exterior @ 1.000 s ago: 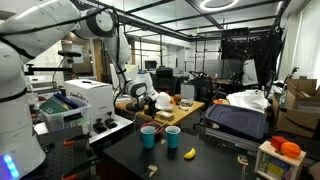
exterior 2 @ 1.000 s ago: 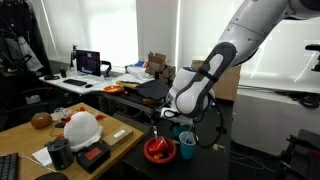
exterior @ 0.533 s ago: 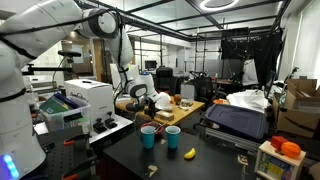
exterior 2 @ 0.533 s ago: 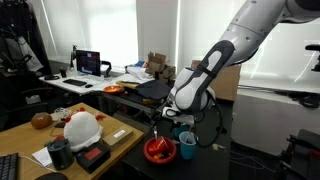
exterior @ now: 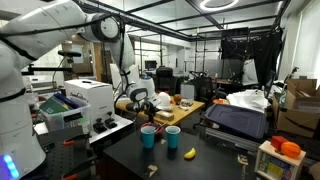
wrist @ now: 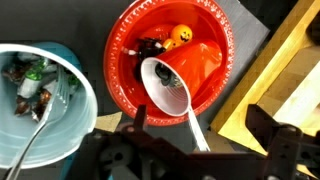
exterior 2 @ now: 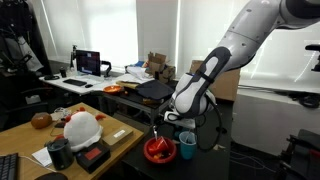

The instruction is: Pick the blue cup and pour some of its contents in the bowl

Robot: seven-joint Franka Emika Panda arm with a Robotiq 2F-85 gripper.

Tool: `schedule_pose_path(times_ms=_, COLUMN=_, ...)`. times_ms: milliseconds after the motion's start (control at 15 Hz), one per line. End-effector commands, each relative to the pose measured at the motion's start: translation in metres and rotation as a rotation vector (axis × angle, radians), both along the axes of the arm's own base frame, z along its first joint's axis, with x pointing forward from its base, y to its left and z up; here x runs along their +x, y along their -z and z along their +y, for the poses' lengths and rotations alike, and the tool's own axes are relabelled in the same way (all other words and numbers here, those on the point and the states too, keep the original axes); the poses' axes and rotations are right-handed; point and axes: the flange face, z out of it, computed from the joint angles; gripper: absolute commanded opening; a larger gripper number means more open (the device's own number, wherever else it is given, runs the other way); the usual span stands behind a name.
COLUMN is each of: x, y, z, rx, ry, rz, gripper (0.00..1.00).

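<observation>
Two vessels fill your wrist view: the cup (wrist: pixel 60 55) on the left, the bowl (wrist: pixel 205 60) right beside it; rims very close, though I cannot tell whether they touch. Your cup is teal-blue and upright, packed with small wrapped bits, and a thin pale utensil leans over its near rim. The bowl is red; a red cup with a white inside (wrist: pixel 165 85) lies tipped over in it, a thin utensil handle running out over the near rim toward you; an orange ball (wrist: pixel 180 35) with a little face sits at the bowl's far side, something dark just beside it.

Now your gripper (wrist: pixel 200 125): it hangs above the bowl's near edge, dark fingers (wrist: pixel 265 125) spread wide, nothing pinched, nothing between them but the view down onto the utensil handle.

In an exterior view the gripper (exterior 2: pixel 168 124) hovers just over the bowl (exterior 2: pixel 152 156), clear of it; the cup (exterior 2: pixel 187 148) stands just beside the bowl, untouched, well within reach. In an exterior view from across the room your gripper (exterior: pixel 140 103) hangs over the far end of the black table (exterior: pixel 215 160); a banana (exterior: pixel 190 153) lies on that table, off to one side; which of the two vessels below you is which, I cannot tell from there.
</observation>
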Motion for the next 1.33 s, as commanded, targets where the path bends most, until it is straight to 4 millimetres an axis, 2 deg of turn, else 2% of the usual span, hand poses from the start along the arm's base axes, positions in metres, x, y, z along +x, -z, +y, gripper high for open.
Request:
schedule_pose_path(times_ms=0, x=0.005, y=0.001, z=0.007, rx=0.027, ry=-0.008, rz=-0.004, gripper=1.00)
schedule_pose_path(times_ms=400, x=0.010, y=0.012, z=0.014, rx=0.053, ry=-0.005, rz=0.001, gripper=1.00)
schedule_pose_path(times_ms=1267, x=0.027, y=0.029, z=0.004, rx=0.118, ry=-0.019, rz=-0.035, gripper=1.00)
